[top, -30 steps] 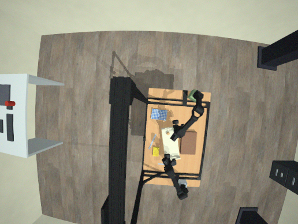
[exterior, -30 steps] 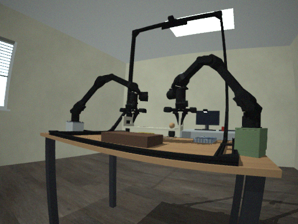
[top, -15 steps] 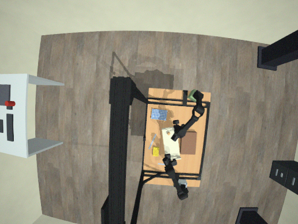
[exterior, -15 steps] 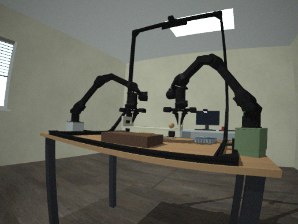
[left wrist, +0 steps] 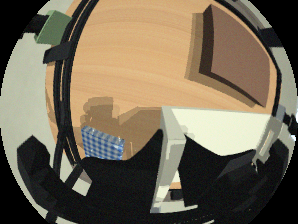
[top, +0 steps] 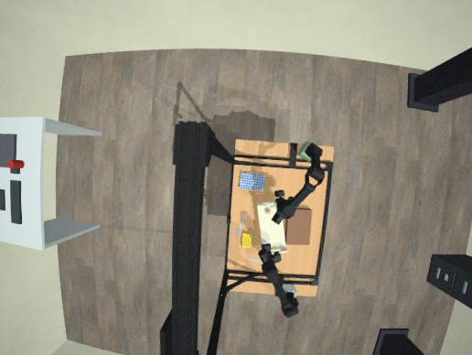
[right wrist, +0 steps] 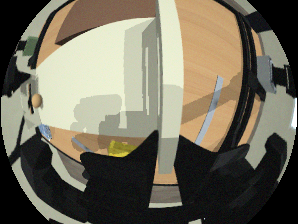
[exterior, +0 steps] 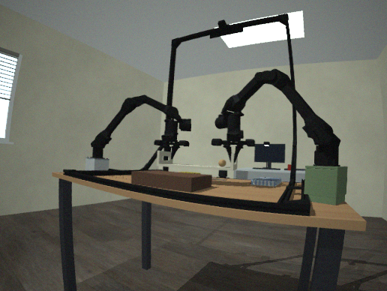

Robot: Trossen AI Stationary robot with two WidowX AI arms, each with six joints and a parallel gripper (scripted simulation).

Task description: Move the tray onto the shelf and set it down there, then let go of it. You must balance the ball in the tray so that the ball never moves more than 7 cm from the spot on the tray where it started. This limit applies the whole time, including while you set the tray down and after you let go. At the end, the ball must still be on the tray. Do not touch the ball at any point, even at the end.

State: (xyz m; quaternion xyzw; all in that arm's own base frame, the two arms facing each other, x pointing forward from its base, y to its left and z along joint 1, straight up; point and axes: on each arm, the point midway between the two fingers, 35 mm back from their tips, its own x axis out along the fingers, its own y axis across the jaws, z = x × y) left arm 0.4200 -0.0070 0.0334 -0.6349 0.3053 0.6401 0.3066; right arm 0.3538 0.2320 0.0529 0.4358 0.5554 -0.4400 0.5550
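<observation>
Beside the tray, on its long side between left gripper (top: 279,201) (exterior: 232,159) (left wrist: 172,142) and right gripper (top: 274,254) (exterior: 172,155) (right wrist: 163,133): low brown block (top: 299,226) (exterior: 165,180) (left wrist: 237,55) (right wrist: 100,15), flat-topped. Across the tray from it, nearer the right gripper, yellow piece (top: 247,240) (exterior: 190,172) (right wrist: 121,148) and long grey strip (top: 241,224) (right wrist: 80,145); just beside the right gripper, lower down, second grey strip (top: 256,260) (right wrist: 211,110). Off past the left gripper, blue checkered item (top: 252,181) (exterior: 266,182) (left wrist: 102,144) (right wrist: 45,131).

Left gripper closed on one end wall of white tray (top: 272,233) (exterior: 191,166) (left wrist: 220,130) (right wrist: 90,75); right gripper closed on the opposite end wall. Hung between both grippers, raised off the table, roughly level. On the tray near the left gripper, well apart from the right one: orange ball (top: 268,210) (exterior: 222,163) (right wrist: 37,100).

Below both grippers, wood-grained table (top: 247,146) (exterior: 345,219) (left wrist: 125,50) (right wrist: 205,45), bordered by black frame (top: 325,220) (exterior: 171,75) (left wrist: 60,100) (right wrist: 245,50). Behind the left gripper, green base (top: 305,150) (exterior: 326,184) (left wrist: 53,27) (right wrist: 31,45); behind the right, pale grey base (top: 289,289) (exterior: 97,164) (right wrist: 266,74). Beyond the grippers in the exterior view, dark monitor (exterior: 269,154) and pale walls; high above, bright ceiling panel (exterior: 262,34). Far below, grey-brown plank floor (top: 114,183) (exterior: 169,240). Well apart from both grippers, black drawer cabinet (top: 450,274).
</observation>
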